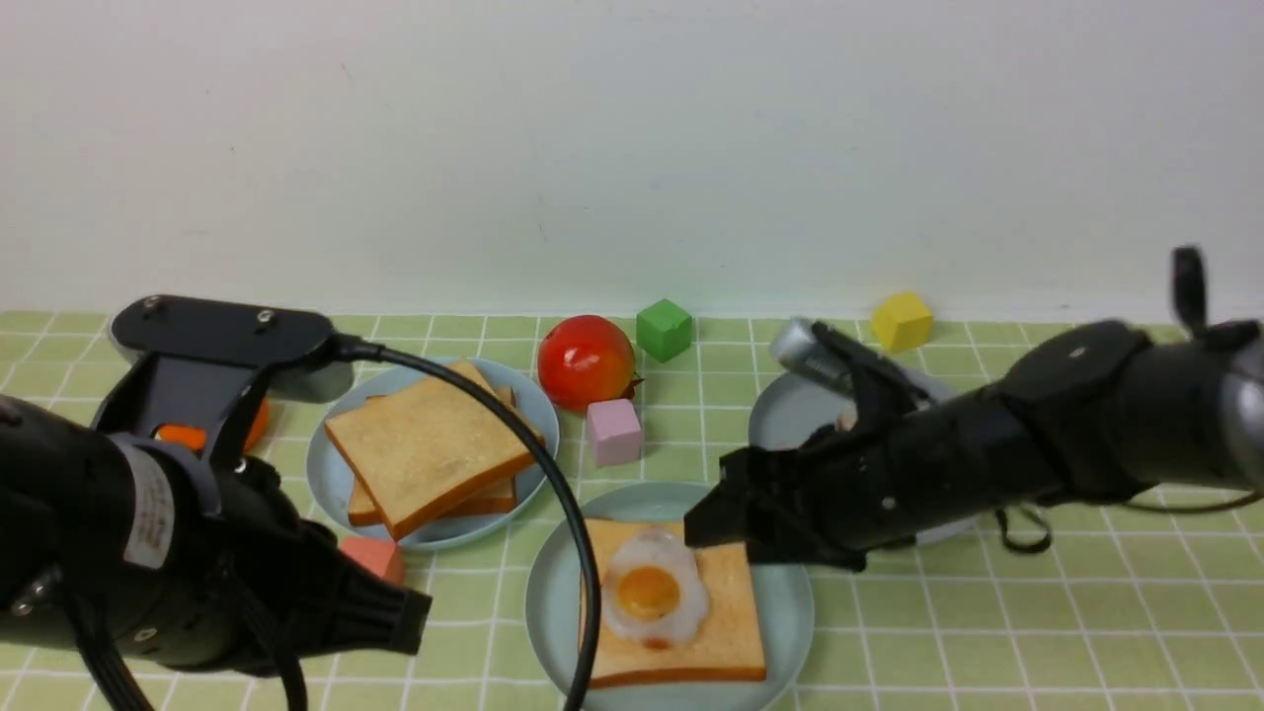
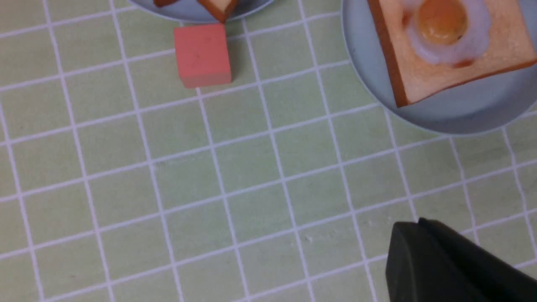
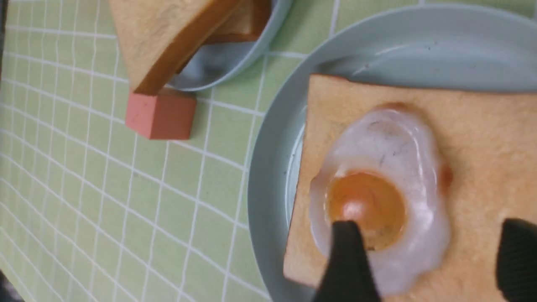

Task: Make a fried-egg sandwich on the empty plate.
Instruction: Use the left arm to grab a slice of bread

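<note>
On the empty plate [image 1: 790, 604], fried egg [image 1: 652, 592] atop toast [image 1: 729, 620], right pincer [image 3: 432, 226] parted.

The fried egg [image 1: 654, 592] lies on toast [image 1: 726, 632] on the empty plate [image 1: 553, 602].

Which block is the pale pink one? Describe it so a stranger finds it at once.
On the green checked cloth, find the nearest plate, holding toast topped with a fried egg. Just beyond its far rim, in front of the red tomato, stands the pale pink cube. It is lighter than the salmon cube and nearer than the green cube.
</note>
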### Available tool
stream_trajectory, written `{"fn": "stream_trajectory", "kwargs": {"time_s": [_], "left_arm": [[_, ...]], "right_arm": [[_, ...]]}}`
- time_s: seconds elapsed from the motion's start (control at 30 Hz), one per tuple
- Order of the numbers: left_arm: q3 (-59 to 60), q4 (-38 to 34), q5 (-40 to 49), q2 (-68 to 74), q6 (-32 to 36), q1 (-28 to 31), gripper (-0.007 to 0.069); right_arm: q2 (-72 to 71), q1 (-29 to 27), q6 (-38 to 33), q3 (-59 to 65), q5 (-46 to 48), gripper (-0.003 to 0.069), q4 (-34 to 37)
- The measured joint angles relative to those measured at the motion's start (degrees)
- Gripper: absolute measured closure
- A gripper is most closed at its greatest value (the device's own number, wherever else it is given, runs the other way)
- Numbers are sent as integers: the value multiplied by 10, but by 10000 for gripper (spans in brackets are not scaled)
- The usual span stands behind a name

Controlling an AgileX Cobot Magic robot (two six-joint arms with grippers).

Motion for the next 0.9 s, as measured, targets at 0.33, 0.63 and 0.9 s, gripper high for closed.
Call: {"fn": "stream_trajectory", "kwargs": {"time_s": [0.33, 0.63, 0.9], "left_arm": [[0, -7, -115, 47, -26, 72, 615], [-31, -199, -113, 148, 74, 277, 600], [-123, -410, -103, 300, 180, 397, 447]], "right_arm": [[-196, 0, 268, -111, 151, 92, -418], [-325, 0, 415, -83, 206, 127, -570], [-377, 0, 284, 11, 197, 129, -450]]}}
